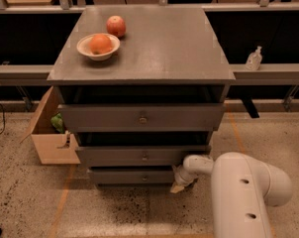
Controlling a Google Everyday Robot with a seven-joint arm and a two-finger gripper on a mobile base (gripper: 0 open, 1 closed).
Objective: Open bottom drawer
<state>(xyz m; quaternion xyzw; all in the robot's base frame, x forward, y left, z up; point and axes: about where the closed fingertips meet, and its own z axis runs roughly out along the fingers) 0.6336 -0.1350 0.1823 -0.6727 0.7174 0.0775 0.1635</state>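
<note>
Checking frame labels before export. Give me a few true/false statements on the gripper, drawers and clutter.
1. The gripper is low, by the right end of the bottom drawer. True.
2. The gripper is on the bottom drawer's knob. False: the knob is at the front's centre and the gripper is off to its right.
3. The bowl holds one orange fruit. True.
4. The red fruit lies in the bowl too. False: it lies on the cabinet top, beside the bowl.
5. The box stands right of the cabinet in the view. False: it is on the left.
</note>
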